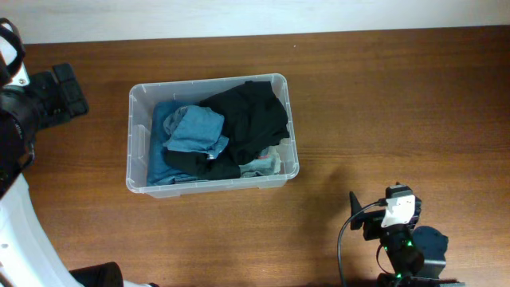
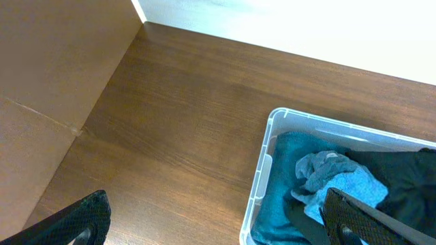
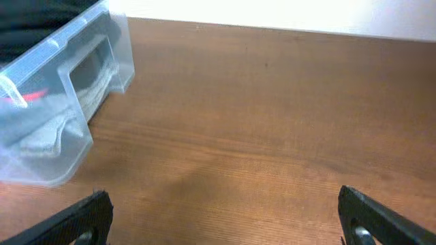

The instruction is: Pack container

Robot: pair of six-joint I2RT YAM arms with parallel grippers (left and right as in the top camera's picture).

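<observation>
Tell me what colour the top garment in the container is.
Black. The garment shows best in the overhead view, draped over blue clothes.

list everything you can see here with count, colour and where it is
container: 1, clear plastic, left of table centre
black garment: 1, black, on top, container's right half
light blue cloth: 1, light blue, on top, beside the black garment
teal towel: 1, teal, underneath, container's left end
pale fabric: 1, whitish, container corner nearest the right arm
table: 1, brown wood
left tool: 1, black, open, by container's left end
right tool: 1, black, open, over bare table
</observation>
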